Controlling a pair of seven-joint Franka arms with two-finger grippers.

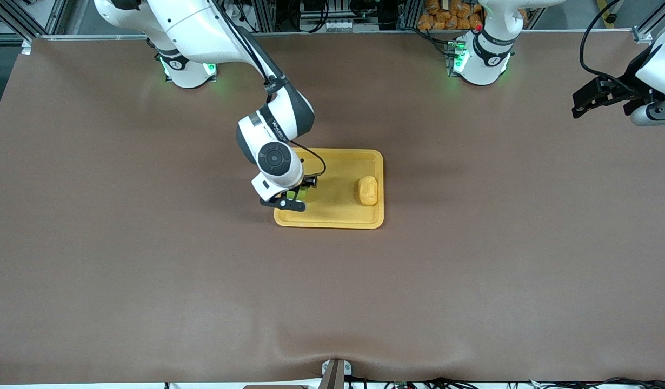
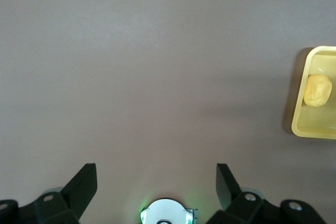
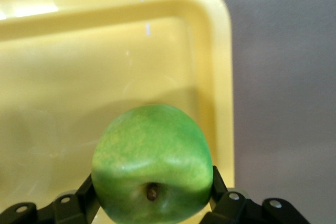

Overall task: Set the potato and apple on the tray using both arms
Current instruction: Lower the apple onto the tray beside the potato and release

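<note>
The yellow-orange tray (image 1: 332, 222) lies mid-table. The potato (image 1: 367, 190) lies on it, at the side toward the left arm's end. My right gripper (image 1: 296, 195) is shut on the green apple (image 1: 293, 193) and holds it low over the tray's corner toward the right arm's end. In the right wrist view the apple (image 3: 152, 163) fills the space between the fingers (image 3: 86, 195), above the tray's floor and rim (image 3: 218, 77). My left gripper (image 1: 577, 105) waits open and empty, raised at the left arm's end of the table. Its wrist view shows the gripper (image 2: 156, 179), the tray (image 2: 299, 124) and the potato (image 2: 317, 90).
The brown table mat (image 1: 148, 243) covers the whole table. A pile of orange items (image 1: 451, 16) sits off the table by the left arm's base. A small bracket (image 1: 335, 373) is at the table edge nearest the front camera.
</note>
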